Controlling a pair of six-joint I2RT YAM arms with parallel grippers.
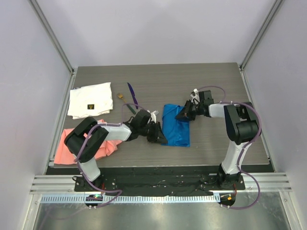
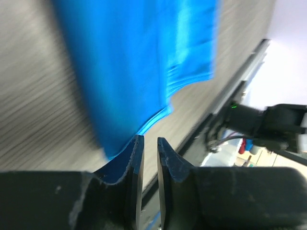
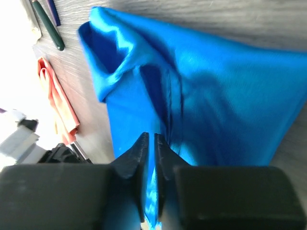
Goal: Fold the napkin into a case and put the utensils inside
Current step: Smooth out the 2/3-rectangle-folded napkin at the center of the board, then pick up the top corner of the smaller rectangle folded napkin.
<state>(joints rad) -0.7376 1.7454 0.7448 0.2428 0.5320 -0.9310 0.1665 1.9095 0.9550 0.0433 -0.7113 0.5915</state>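
Observation:
The blue napkin [image 1: 175, 125] lies folded into an upright strip on the table's middle, its top left corner rumpled [image 3: 110, 52]. My left gripper [image 1: 157, 135] sits low at the strip's left edge. In the left wrist view its jaws [image 2: 147, 140] stand a narrow slit apart with bare table showing between them, and the napkin [image 2: 134, 62] lies just beyond the tips. My right gripper [image 1: 184, 115] rests over the strip's upper right part. Its jaws [image 3: 151, 136] are nearly together over the napkin [image 3: 216, 96], with blue showing in the slit. The purple utensil [image 1: 132, 95] and the green-handled one [image 1: 125, 104] lie left of the napkin.
A white cloth [image 1: 90, 99] with a dark label lies at the back left. A salmon-pink cloth [image 1: 64, 146] lies at the near left, partly under my left arm. The table's metal rail [image 1: 158, 167] runs along the near edge.

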